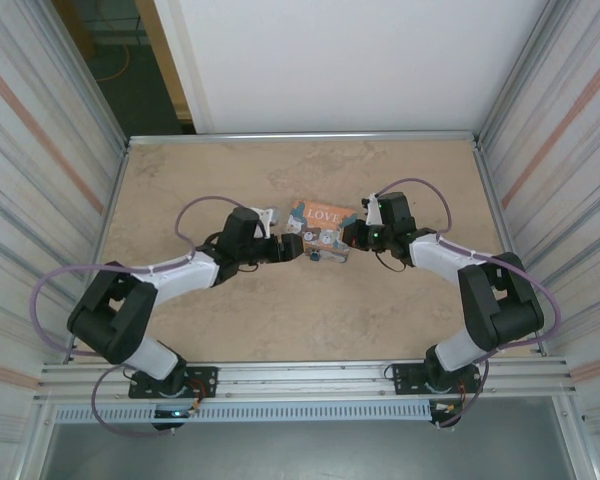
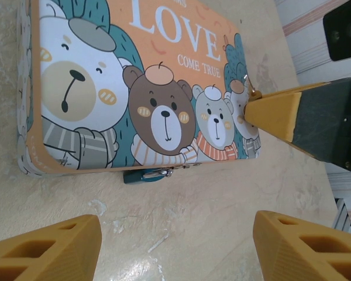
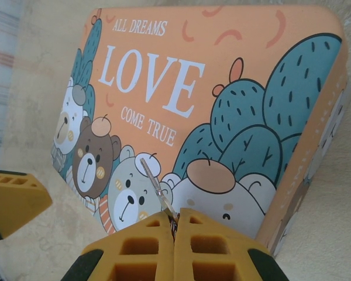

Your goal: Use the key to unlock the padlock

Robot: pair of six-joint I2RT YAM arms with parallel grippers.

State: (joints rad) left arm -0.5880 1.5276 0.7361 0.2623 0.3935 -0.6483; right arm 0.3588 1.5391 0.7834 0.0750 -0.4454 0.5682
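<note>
Just beyond our left pincer (image 2: 175, 249), whose fingers stand wide apart, we see the padlock (image 2: 147, 174) against the near wall of the tin box (image 2: 181, 76), framed between them, we judge, so they can close and steady it. Our right pincer (image 3: 174, 225) is clamped tight on the key (image 3: 157, 184), its blade jutting forward over the tin box, ready for aiming at the padlock.

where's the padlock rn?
Left wrist view: the padlock hangs from the latch on the tin's near side, just below the brown bear, ahead of the open left pincer.
</note>
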